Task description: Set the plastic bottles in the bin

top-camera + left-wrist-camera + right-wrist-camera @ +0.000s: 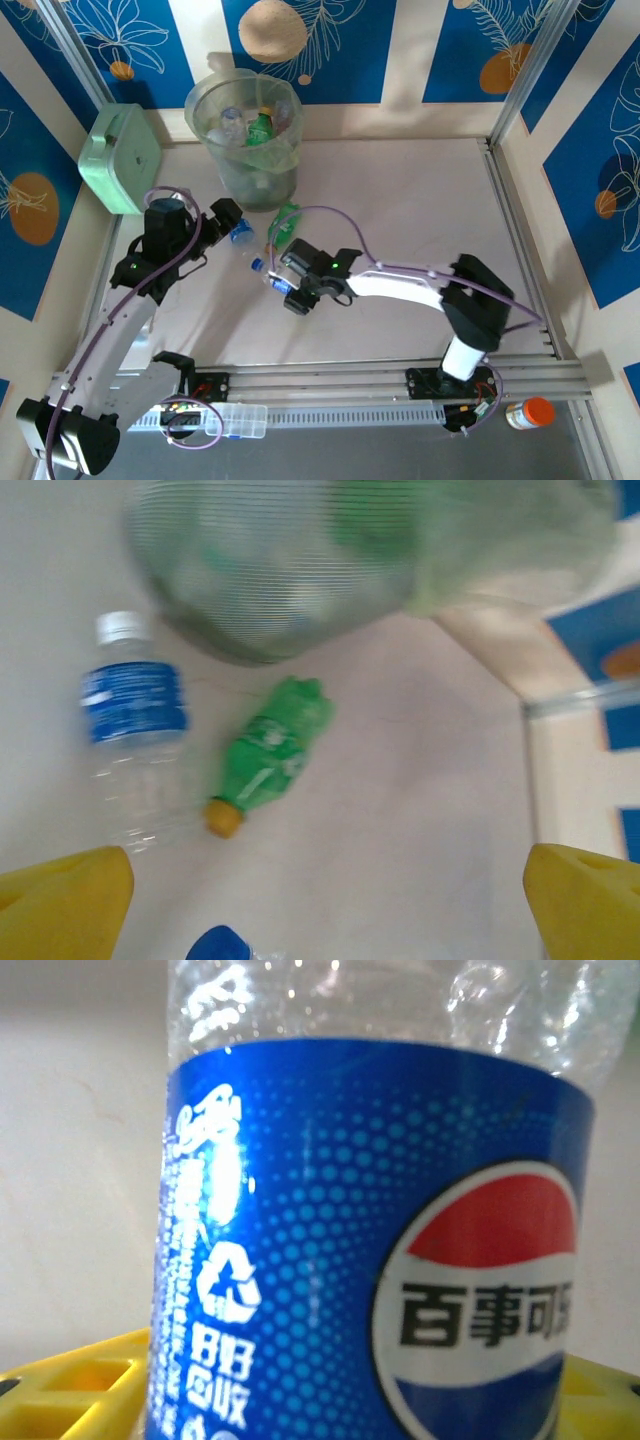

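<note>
Top view, bin [243,150]: stands at the far side of the table [420,220], next to a mint-green box [122,158], with several bottles inside.
Top view, left gripper [228,216]: high over the table just in front of the bin, with a clear bottle [240,234] at its tip.
Top view, green bottle [286,220]: lies on the table between the bin and the right gripper [288,290].
Top view, Pepsi bottle [270,275]: under the right gripper — its blue cap points toward the left arm.
Left wrist, left gripper [325,890]: yellow fingers [60,905] spread wide apart above the table.
Left wrist, bottles: the clear bottle [135,745] and the green bottle [270,752] lie side by side, not touching, near the base of the bin [270,570].
Right wrist, right gripper [350,1400]: clamped on the Pepsi bottle [370,1240] — a yellow finger sits at each side of its blue label.
</note>
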Action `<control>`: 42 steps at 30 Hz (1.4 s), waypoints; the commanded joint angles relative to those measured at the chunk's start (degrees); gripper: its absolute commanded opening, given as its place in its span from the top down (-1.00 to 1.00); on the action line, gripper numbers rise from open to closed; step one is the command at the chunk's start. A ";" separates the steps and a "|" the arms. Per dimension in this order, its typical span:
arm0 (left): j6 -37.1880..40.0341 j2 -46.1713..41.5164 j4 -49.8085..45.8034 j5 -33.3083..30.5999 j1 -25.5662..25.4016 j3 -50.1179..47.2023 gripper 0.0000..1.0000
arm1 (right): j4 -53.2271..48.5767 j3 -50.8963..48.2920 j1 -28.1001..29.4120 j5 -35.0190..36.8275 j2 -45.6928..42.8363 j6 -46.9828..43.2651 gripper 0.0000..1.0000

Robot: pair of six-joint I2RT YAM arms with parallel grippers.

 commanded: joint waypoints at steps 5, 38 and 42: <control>4.54 -0.01 21.85 21.91 -1.45 -1.45 -0.89 | 4.08 -7.11 -5.99 -10.42 -16.92 8.94 -0.10; -1.38 20.23 48.77 32.02 -20.01 2.28 0.39 | 12.71 -18.40 -16.70 -25.94 -39.17 20.75 -0.07; 3.84 19.63 42.52 31.01 -20.72 4.24 0.60 | 12.62 -18.31 -17.14 -26.13 -38.90 20.77 -0.07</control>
